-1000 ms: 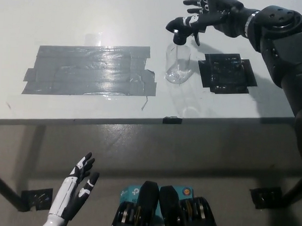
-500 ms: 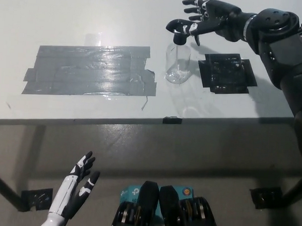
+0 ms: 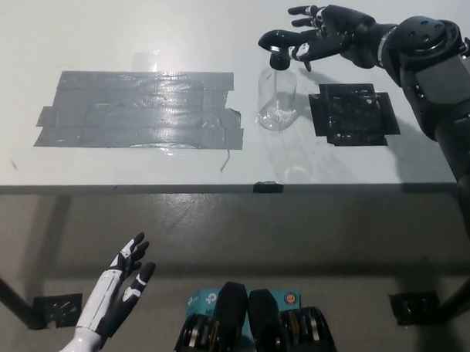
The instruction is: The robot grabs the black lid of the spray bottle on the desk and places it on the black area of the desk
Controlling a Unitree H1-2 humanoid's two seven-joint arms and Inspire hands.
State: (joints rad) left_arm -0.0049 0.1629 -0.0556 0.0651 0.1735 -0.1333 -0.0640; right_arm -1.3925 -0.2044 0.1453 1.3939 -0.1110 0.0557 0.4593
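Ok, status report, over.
Right hand open beside black lid, not gripping. Lid on spray bottle. Left hand open, low. Black area clear.

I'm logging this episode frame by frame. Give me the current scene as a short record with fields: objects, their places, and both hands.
bottle: clear spray bottle upright on the white desk
lid: black lid on the bottle top
target: black area, beside the bottle toward the robot's right
other mark: grey tape patch toward its left
right hand: black right hand, fingers spread, beside the lid, not gripping
left hand: white left hand open, below the desk edge
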